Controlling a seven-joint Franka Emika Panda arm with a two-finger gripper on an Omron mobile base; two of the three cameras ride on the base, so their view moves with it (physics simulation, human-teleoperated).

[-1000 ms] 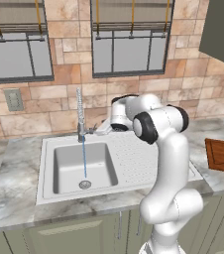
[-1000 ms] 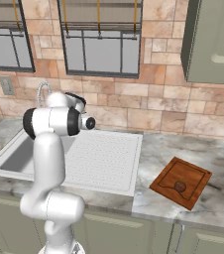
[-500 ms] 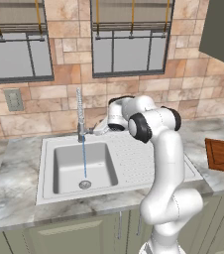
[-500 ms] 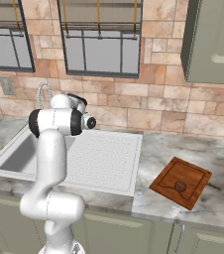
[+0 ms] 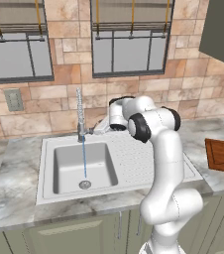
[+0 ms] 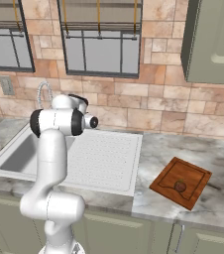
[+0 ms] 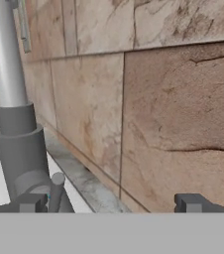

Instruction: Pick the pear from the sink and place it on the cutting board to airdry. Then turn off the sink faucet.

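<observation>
Left base view: from behind the arm at its left, looking forward and down over the sink (image 5: 47,171). Right base view: from behind at its right, facing the same worktop, with the cutting board (image 6: 181,181) near its front edge. Hand view: very close to the sink faucet (image 7: 15,124) base and the stone wall (image 7: 173,109).

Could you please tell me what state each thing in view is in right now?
sink faucet: on, water streaming into the basin.
sink: basin holds no fruit, water running to the drain.
pear: resting on the board, out of the sink.
cutting board: flat on the counter, carrying the pear.
gripper: open, holding nothing, beside the faucet's base.
</observation>
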